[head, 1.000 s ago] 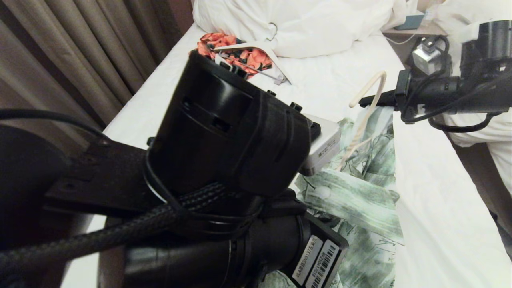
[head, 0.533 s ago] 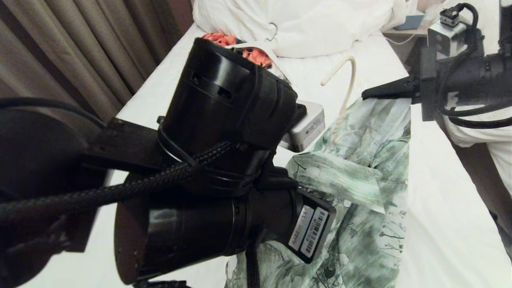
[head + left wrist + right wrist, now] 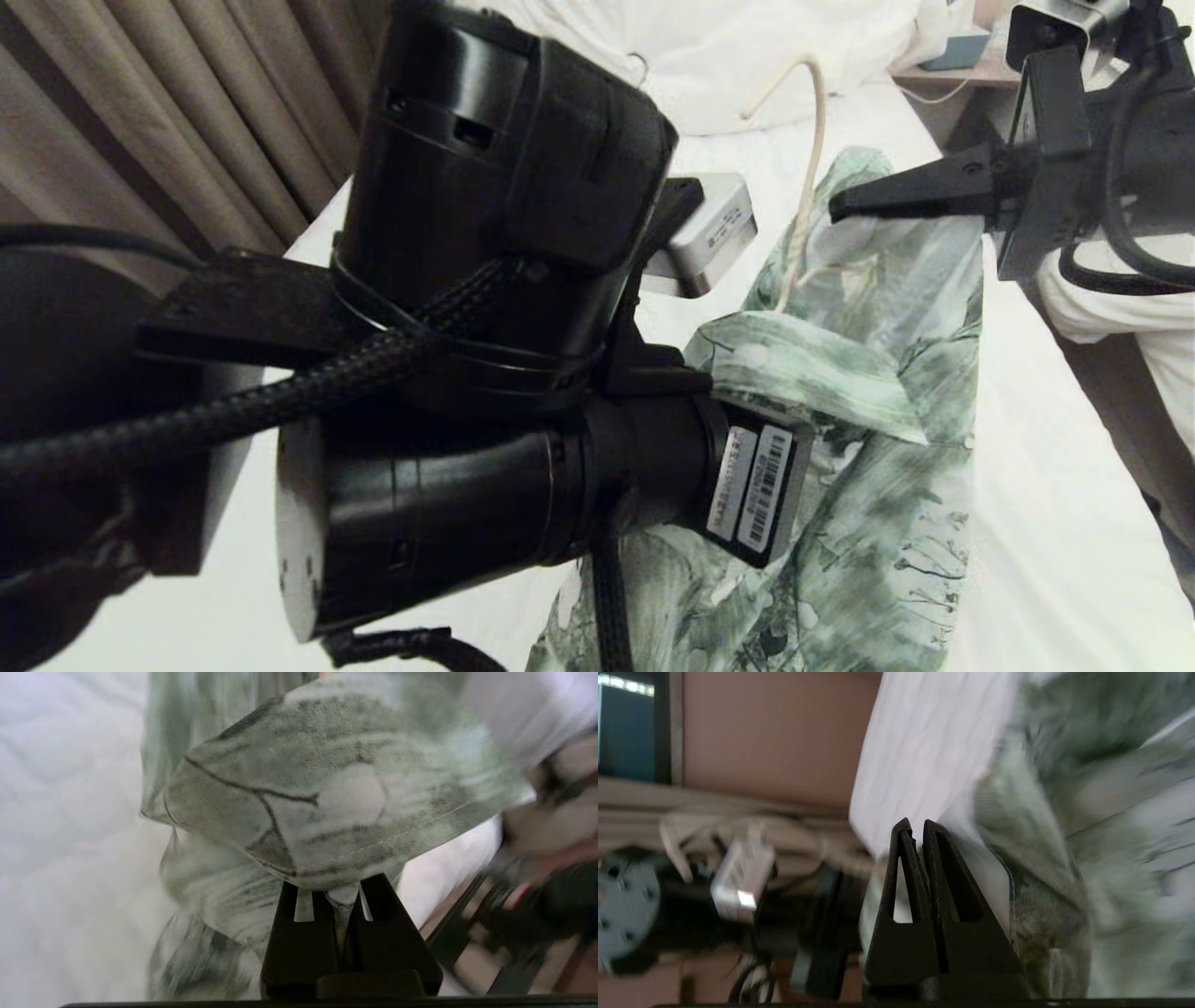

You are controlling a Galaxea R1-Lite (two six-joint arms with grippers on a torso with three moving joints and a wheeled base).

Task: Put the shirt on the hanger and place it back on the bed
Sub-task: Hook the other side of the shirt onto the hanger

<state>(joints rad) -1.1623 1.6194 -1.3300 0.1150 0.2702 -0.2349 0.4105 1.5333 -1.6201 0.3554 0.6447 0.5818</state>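
Note:
The green and white shirt (image 3: 868,448) hangs in the air over the bed (image 3: 1036,485), stretched between my two grippers. The cream hanger (image 3: 814,112) stands up out of the shirt's neck, its hook against the pillow behind and its frame hidden inside the cloth. My right gripper (image 3: 834,205) reaches in from the right, shut on the shirt's upper edge. In the left wrist view my left gripper (image 3: 343,891) is shut on a fold of the shirt (image 3: 336,793) below the collar. In the head view the left arm (image 3: 504,280) hides that gripper's fingers.
Bulky white pillows (image 3: 709,47) lie at the head of the bed. Brown curtains (image 3: 187,112) hang along its left side. A nightstand (image 3: 952,70) and a second bed with white bedding (image 3: 1120,308) are on the right. The left arm blocks much of the head view.
Both arms have risen and lifted the shirt and hanger higher above the sheet. The right gripper has moved up. The left arm now covers the orange-red garment.

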